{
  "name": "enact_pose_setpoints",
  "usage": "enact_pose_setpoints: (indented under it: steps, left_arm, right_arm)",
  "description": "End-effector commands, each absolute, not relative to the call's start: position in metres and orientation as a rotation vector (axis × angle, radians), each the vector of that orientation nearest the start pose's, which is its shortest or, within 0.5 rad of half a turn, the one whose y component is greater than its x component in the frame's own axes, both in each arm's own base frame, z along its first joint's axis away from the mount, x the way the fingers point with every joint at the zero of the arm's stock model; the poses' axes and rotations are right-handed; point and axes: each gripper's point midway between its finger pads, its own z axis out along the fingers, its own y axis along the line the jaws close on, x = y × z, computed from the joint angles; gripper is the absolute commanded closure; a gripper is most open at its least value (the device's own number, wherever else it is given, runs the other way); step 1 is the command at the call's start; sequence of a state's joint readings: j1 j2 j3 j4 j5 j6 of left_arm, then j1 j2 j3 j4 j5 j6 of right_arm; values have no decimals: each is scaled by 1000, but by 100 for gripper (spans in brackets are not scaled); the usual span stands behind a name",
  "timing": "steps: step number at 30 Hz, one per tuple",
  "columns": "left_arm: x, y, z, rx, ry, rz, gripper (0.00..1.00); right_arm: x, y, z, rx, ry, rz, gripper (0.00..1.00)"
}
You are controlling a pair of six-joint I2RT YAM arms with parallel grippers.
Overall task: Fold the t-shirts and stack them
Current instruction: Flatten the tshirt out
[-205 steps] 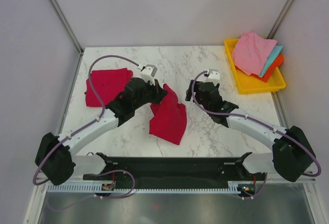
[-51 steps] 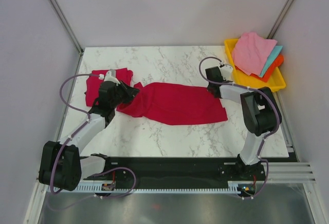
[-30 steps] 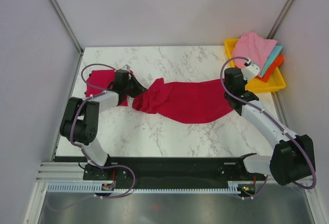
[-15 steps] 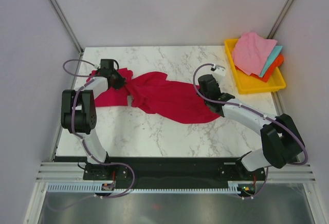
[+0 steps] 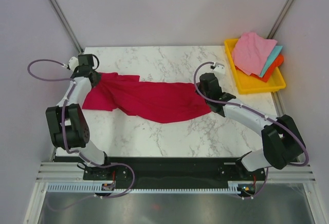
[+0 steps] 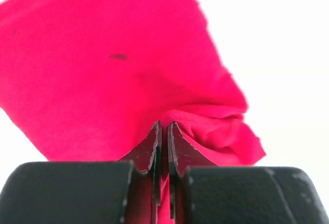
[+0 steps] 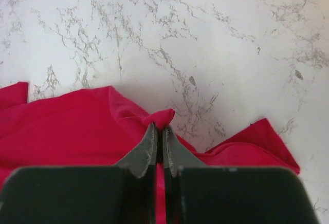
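Marble table [image 5: 154,136] carries two red shirts [image 5: 154,100], one folded at the left and the other strung out in a long band from the far-left edge to right of centre and sagging toward the near side in the middle. Its left end looks thicker, as the folded shirt lies beneath it.

The step in hand seems to be spreading the shirt flat for folding. To do it well, both arms should pull apart evenly, with just enough tension to take out the creases. They should then lower the cloth together, so the hem lands straight and nothing bunches underneath.

On the left, the left gripper [image 6: 163,131] is clenched on a pinched ridge of red cloth, its fingers nearly meeting. On the right, the right gripper [image 7: 160,134] is likewise clamped on a small tuck at the shirt's edge, well above the marble. At far right, a tray [image 5: 257,87] of other cloths [image 5: 252,52] sits well apart.
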State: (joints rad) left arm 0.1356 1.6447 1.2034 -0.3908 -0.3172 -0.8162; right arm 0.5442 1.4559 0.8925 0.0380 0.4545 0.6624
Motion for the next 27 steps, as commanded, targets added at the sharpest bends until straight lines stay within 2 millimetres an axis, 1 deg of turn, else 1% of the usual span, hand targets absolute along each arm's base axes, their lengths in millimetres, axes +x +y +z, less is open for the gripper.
enact_pose_setpoints:
  steps: [1, 2, 4, 5, 6, 7, 8, 9, 10, 11, 12, 14, 15, 16, 17, 18, 19, 20, 22, 23, 24, 25, 26, 27]
  left_arm:
    - [448, 82, 169, -1064, 1962, 46, 98]
    - [454, 60, 170, -1010, 1991, 5, 98]
    - [464, 35, 180, -914, 1997, -30, 98]
    - [466, -1, 181, -827, 2027, -59, 98]
    - [467, -11, 187, -795, 2019, -44, 98]
    - [467, -24, 188, -768, 2025, -53, 98]
    - [466, -44, 190, -733, 2031, -87, 98]
    - [464, -56, 189, -733, 2042, -146, 98]
    - [461, -64, 189, -734, 2049, -192, 98]
    - [463, -70, 193, -733, 2036, -247, 98]
    - [458, -77, 196, -728, 2037, -304, 98]
    - [455, -79, 206, -713, 2012, -334, 98]
    - [454, -77, 212, -691, 2002, -318, 98]
    - [451, -74, 229, -673, 1966, -320, 98]
    - [448, -70, 241, -662, 1939, -313, 98]
    - [445, -65, 252, -643, 1922, -287, 98]
    - [438, -59, 277, -634, 1867, -292, 98]
    - [433, -56, 291, -599, 1844, -280, 98]
    - [423, -53, 326, -559, 1774, -287, 98]
    - [411, -50, 350, -546, 1719, -303, 98]
    - [403, -48, 368, -537, 1677, -314, 98]
    - [396, -47, 382, -530, 1644, -328, 98]
    - [380, -45, 405, -513, 1588, -349, 98]
    - [372, -47, 420, -498, 1557, -374, 98]
  right_arm:
    - [397, 156, 174, 474, 1912, 273, 100]
    - [398, 147, 175, 501, 1903, 255, 100]
    - [396, 132, 173, 560, 1892, 219, 100]
    - [397, 119, 175, 596, 1879, 205, 100]
    - [396, 111, 174, 617, 1874, 190, 100]
    - [395, 104, 176, 640, 1865, 187, 100]
    - [396, 90, 181, 674, 1837, 173, 100]
    - [392, 81, 178, 692, 1848, 141, 100]
    - [390, 74, 180, 711, 1839, 128, 100]
    - [389, 61, 185, 748, 1812, 104, 100]
    - [386, 55, 184, 759, 1813, 86, 100]
    - [382, 44, 191, 788, 1787, 70, 100]
    - [380, 39, 193, 787, 1783, 43, 100]
    - [378, 34, 196, 800, 1774, 23, 100]
    - [377, 28, 209, 813, 1747, 14, 100]
    - [374, 24, 213, 806, 1749, -18, 100]
    - [375, 23, 226, 807, 1729, -10, 100]
    - [372, 21, 240, 804, 1706, 2, 100]
    - [366, 19, 256, 777, 1700, -5, 100]
    - [360, 16, 282, 778, 1649, 27, 100]
    - [354, 13, 292, 761, 1644, 20, 100]
    - [349, 12, 310, 760, 1608, 44, 100]
    - [337, 9, 329, 757, 1568, 75, 100]
    - [330, 8, 343, 750, 1542, 101, 100]
